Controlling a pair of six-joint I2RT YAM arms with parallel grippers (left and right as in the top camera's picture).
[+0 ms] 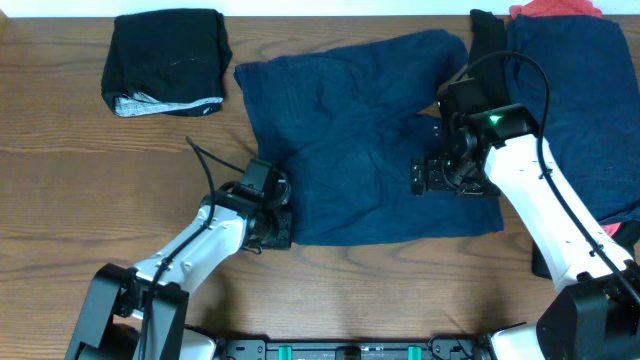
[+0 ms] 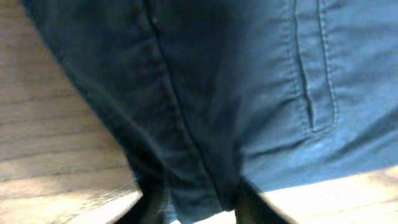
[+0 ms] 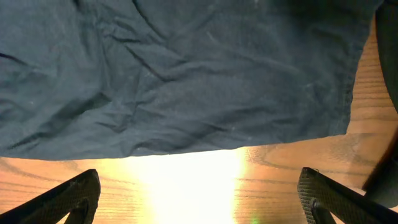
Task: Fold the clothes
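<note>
The plain navy blue garment (image 1: pixel 370 140) lies spread on the wooden table (image 1: pixel 80 200) in the overhead view. My left gripper (image 1: pixel 277 225) is at its near left corner. In the left wrist view the left gripper's fingers (image 2: pixel 199 208) are closing on a fold of the navy fabric (image 2: pixel 236 93). My right gripper (image 1: pixel 420 178) hovers over the garment's right part. In the right wrist view the right gripper's fingers (image 3: pixel 199 190) are wide open and empty above bare wood, with the navy garment's edge (image 3: pixel 186 87) just beyond them.
A folded black garment (image 1: pixel 165 60) lies at the back left. A pile of navy clothes (image 1: pixel 580 110) lies at the right, with a red one (image 1: pixel 555 8) and a black one (image 1: pixel 487 40) at the back edge.
</note>
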